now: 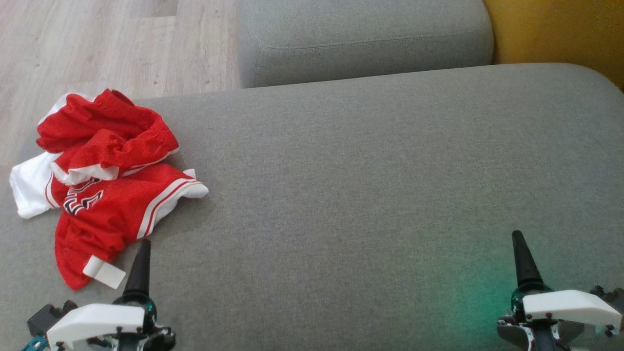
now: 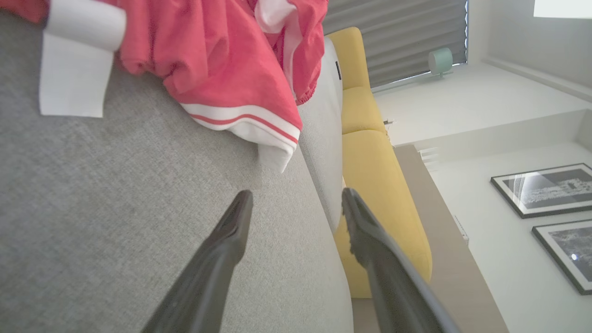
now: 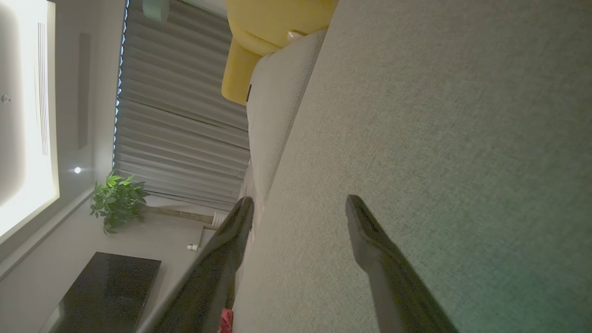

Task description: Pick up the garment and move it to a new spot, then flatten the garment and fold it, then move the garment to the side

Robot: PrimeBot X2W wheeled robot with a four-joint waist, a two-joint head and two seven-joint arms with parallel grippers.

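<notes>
Red garment [image 2: 222, 60] cropped by the top edge of the left wrist view, its dark crest [image 1: 82, 199] creased beyond reading, left gripper [image 1: 141, 258] and right gripper [image 1: 520, 253] bodies cut at the head view's bottom edge, framed prints [image 2: 545, 189] clipped at right.

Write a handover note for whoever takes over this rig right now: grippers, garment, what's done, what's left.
Left gripper: open, empty, fingers pointing at the garment's near edge, not touching it.
Right gripper: open, empty, at bare cushion on the right.
Red and white garment: crumpled in a heap at the left end of the grey cushion, its white tag lying nearest the left gripper.
Done: nothing to see yet; the garment is not grasped.
Left: pick up, move to a new spot, flatten, fold, move aside.
</notes>
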